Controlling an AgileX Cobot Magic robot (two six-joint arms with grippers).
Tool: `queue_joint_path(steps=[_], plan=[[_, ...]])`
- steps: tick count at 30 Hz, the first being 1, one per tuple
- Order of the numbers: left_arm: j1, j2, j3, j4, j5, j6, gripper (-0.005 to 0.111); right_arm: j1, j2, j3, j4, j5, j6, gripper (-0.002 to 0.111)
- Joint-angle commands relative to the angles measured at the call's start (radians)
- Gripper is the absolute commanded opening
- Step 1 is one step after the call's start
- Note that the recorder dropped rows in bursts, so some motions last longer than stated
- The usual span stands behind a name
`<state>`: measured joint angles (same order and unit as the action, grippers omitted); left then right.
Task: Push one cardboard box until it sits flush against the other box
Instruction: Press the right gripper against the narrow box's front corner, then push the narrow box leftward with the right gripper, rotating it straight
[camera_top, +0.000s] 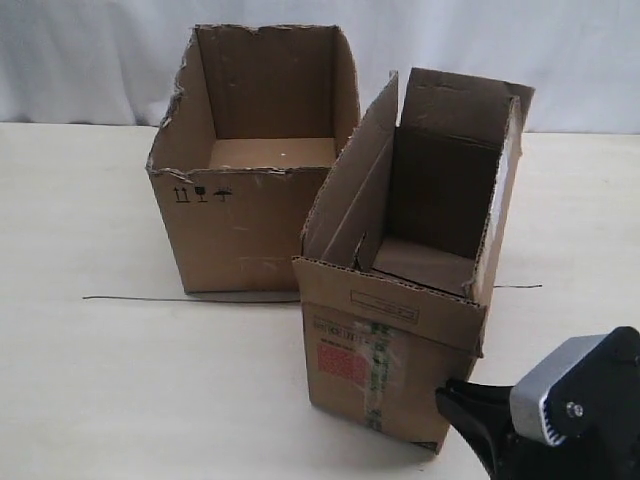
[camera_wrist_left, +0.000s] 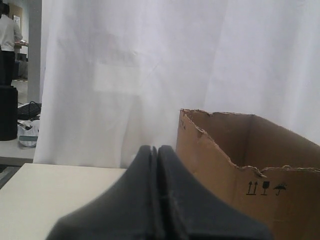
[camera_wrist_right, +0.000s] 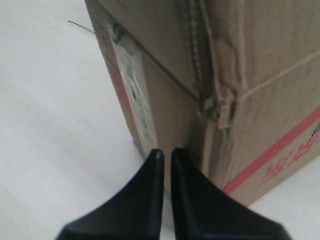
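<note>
Two boxes angled apart on tabletop (camera_top: 120, 400). Right pincer (camera_wrist_right: 164, 154) narrow, empty, at near corner of cardboard box (camera_top: 400, 330); long axis runs ahead, away; other box (camera_top: 240, 220) beyond it. Left pincer (camera_wrist_left: 155, 150) closed, likely farther.

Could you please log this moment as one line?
right gripper: shut, at cardboard box corner | left gripper: shut | cardboard box: angled to other box, not flush

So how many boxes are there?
2. The wide box stands at the back left; the narrow box is nearer, to its right. No others show.
</note>
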<state>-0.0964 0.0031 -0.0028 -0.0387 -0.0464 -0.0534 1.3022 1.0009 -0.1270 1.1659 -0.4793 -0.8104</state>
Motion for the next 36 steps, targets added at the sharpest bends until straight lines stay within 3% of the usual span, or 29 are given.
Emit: queue_joint_path(steps=[1,4,15,25,36], plan=[[-0.009,-0.003,0.003,0.001,-0.009,-0.005,0.0,0.001,0.003,0.004,-0.045,0.1,0.024,0.005],[-0.009,-0.003,0.003,0.001,-0.009,-0.005,0.0,0.001,0.003,0.004,-0.054,0.113,0.026,0.005],[-0.009,-0.003,0.003,0.001,-0.009,-0.005,0.0,0.001,0.003,0.004,0.059,-0.2,-0.068,0.005],[-0.009,-0.003,0.003,0.001,-0.009,-0.005,0.0,0.001,0.009,0.004,0.06,-0.069,-0.043,0.005],[-0.009,-0.003,0.003,0.003,-0.009,-0.005,0.0,0.001,0.113,0.004,0.06,-0.263,-0.013,0.005]])
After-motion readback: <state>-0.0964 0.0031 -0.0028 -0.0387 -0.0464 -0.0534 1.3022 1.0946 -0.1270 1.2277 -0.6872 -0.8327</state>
